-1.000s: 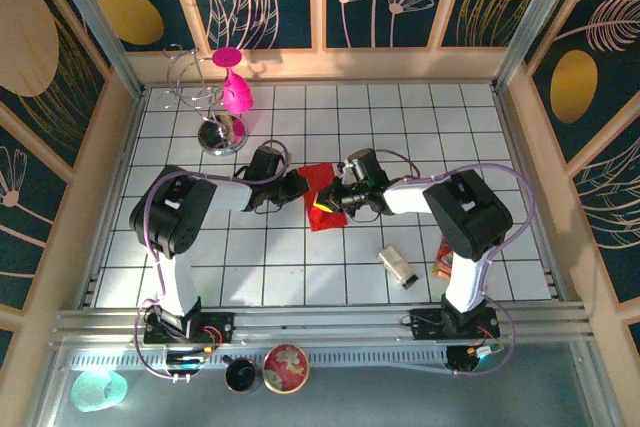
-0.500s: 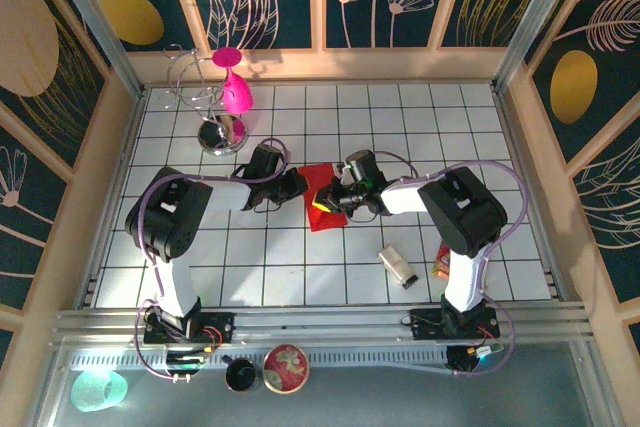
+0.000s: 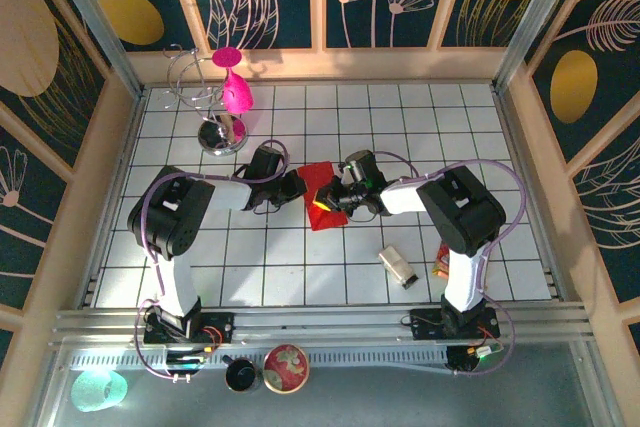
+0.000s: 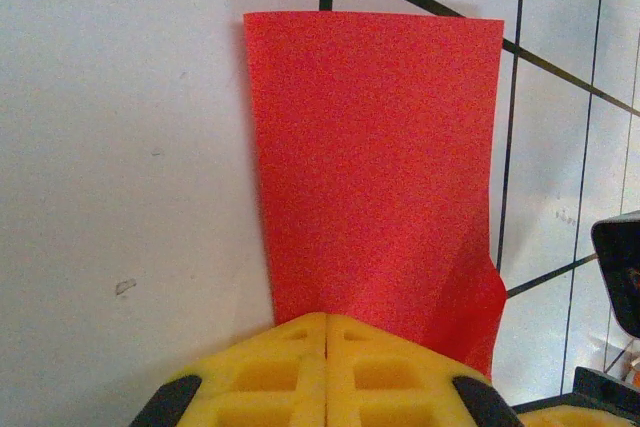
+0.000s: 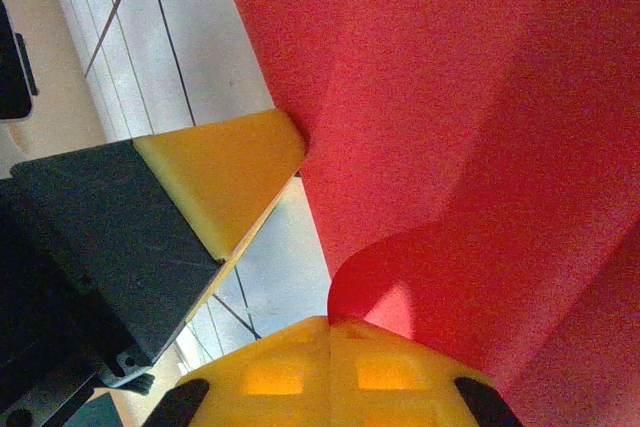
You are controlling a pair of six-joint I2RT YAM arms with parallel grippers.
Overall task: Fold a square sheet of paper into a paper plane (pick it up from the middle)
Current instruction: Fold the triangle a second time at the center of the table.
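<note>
Clutter comes first on the near right of the tiled table (image 3: 250, 267): a small grey block (image 3: 398, 265) and, just beyond it towards the edge, a printed snack packet (image 3: 441, 263). Neither belongs to the job.

At mid-table we find the two grippers facing each other across the square sheet of paper (image 3: 318, 179), which lies on the tiles between them. The left gripper (image 4: 327, 332) has its yellow fingers pressed together on one edge of the sheet. Seen from its wrist camera, the paper runs away flat as a plain oblong, with one corner lifted beside the fingers. The right gripper (image 5: 330, 332) is likewise closed, pinching a curled-up portion of the opposite side, and the red surface bulges towards it.

At the far left of the table we note a magenta goblet (image 3: 236, 93) leaning at a wire stand (image 3: 220, 137), well apart from the work.

We judge the task to be at an early stage. The sheet is secured at both sides, and its oblong outline suggests at most a first fold. No pointed nose, diagonal creases or wings are visible, so those folds are all left to do.
</note>
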